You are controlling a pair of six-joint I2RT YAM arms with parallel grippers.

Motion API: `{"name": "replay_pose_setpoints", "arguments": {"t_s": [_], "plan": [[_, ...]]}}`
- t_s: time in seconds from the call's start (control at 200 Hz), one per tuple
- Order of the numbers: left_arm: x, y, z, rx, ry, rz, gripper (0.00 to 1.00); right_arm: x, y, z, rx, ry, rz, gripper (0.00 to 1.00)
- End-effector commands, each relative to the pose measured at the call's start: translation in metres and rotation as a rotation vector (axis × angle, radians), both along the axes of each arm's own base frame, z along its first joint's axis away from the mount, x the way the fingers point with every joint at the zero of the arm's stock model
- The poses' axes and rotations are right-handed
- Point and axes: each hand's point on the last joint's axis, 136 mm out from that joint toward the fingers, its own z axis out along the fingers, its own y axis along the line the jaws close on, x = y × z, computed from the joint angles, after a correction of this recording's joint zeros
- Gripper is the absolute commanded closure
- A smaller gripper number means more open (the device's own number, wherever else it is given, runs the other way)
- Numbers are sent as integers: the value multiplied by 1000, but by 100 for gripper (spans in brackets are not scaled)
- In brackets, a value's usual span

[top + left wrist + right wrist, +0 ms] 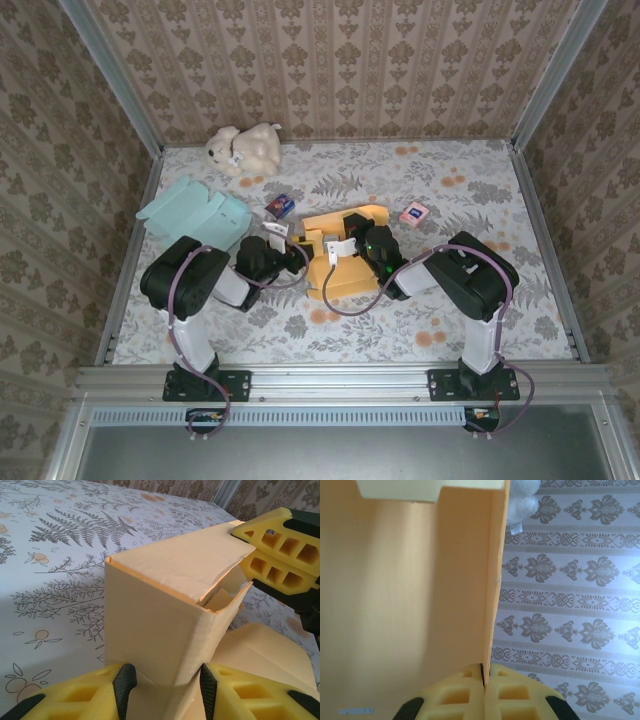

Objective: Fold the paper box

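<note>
Nothing reads clearly from my end. The toy (522, 497) has a white tag (516, 527) with dark marks on it, too small for me to make out. On the top camera, a blue card (281, 205) and a pink card (413, 212) both show some printing, but it is far too small to read. A pale-blue strip (355, 711) sits on the box (410, 605), and I can't make out any lettering on it.
</note>
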Motion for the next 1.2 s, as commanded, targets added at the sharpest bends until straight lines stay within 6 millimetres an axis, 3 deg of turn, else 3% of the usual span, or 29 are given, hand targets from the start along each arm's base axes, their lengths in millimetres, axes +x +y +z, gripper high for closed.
{"name": "replay_pose_setpoints", "arguments": {"t_s": [0.0,0.15,0.38,0.825,1.195], "plan": [[12,-9,14,-35,-34,30,56,-4,10,-20,-50,40,30,100],[13,-19,13,-29,-42,44,55,-5,13,-20,-53,37,37,100],[25,-11,16,-18,-52,167,56,-7,16,-20,-48,39,46,100],[30,-25,25,10,-72,230,57,-8,20,-23,-45,49,57,100],[34,-33,23,103,-67,295,74,-7,21,-20,-30,46,52,100]]}}
